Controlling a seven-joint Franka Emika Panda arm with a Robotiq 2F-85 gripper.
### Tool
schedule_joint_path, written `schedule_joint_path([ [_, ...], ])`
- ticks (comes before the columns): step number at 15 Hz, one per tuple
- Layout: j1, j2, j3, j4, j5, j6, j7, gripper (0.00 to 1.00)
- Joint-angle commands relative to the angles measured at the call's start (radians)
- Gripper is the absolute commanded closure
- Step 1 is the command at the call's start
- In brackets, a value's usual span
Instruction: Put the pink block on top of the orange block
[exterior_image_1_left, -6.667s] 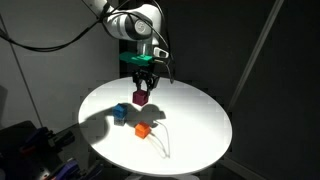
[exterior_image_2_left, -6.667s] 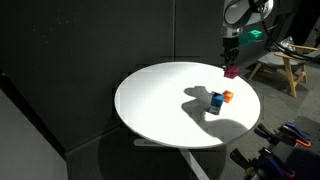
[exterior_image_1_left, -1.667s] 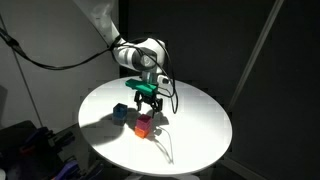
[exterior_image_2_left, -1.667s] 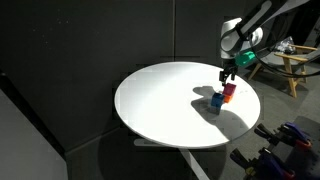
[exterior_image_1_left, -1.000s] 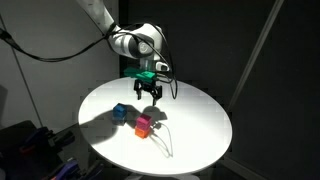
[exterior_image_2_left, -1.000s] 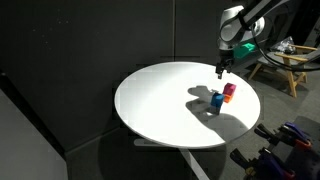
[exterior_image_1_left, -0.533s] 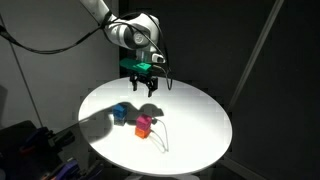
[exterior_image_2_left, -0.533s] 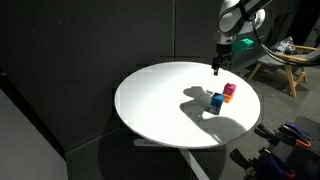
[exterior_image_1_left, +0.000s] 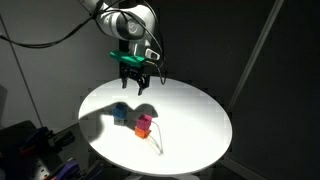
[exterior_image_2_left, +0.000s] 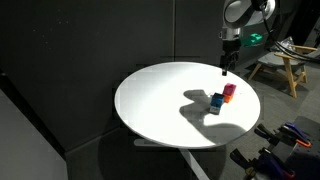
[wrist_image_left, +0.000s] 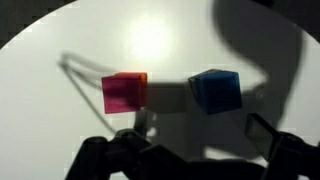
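The round white table (exterior_image_1_left: 200, 115) is filling most of what I am seeing, lit brightly against a dark backdrop in both exterior views (exterior_image_2_left: 160, 100). In the wrist view its surface (wrist_image_left: 150, 40) is spreading out below me, crossed by heavy shadows. Beyond the table's edge in an exterior view, a wooden frame (exterior_image_2_left: 283, 62) is standing on the floor.

My arm (exterior_image_1_left: 120, 20) is reaching in from above, the wrist bending downward over the far part of the table; in an exterior view it (exterior_image_2_left: 245, 12) is coming in from the upper corner.

My gripper (exterior_image_1_left: 135, 88) is hanging in the air above the tabletop, pointing down and well apart from the cubes (exterior_image_2_left: 224, 68). My fingers are standing spread apart with nothing between them; in the wrist view the gripper (wrist_image_left: 185, 152) is showing as two dark tips at the bottom edge with a wide gap.

The blue cube (exterior_image_1_left: 121, 112) is sitting on a grey block just beside the stack (exterior_image_2_left: 216, 101) (wrist_image_left: 215, 90).

The pink block (exterior_image_1_left: 144, 121) is resting on top of the orange block (exterior_image_1_left: 143, 131), which is sitting on the table (exterior_image_2_left: 229, 89) (exterior_image_2_left: 227, 97). From the wrist view the pink block (wrist_image_left: 122, 93) is covering the orange block (wrist_image_left: 146, 78) almost fully, leaving only a thin orange sliver along one side.

A thin pale line (exterior_image_1_left: 160, 146) is lying on the table near the stack, too fine to identify.
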Motion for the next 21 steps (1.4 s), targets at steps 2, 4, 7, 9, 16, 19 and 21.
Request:
schedule_joint_path([
  [2, 0.011, -0.107, -0.010, -0.067, -0.010, -0.102, -0.039, 0.00],
  [4, 0.014, -0.136, -0.013, -0.085, -0.015, -0.127, -0.030, 0.00],
  [7, 0.015, -0.177, -0.018, -0.109, -0.013, -0.148, -0.021, 0.00],
  [9, 0.016, -0.203, -0.021, -0.127, -0.012, -0.152, -0.011, 0.00],
  [16, 0.017, -0.290, -0.032, -0.182, -0.016, -0.131, 0.032, 0.00],
  [19, 0.017, -0.332, -0.034, -0.209, -0.016, -0.107, 0.046, 0.00],
  [21, 0.017, -0.356, -0.036, -0.224, -0.016, -0.090, 0.055, 0.00],
])
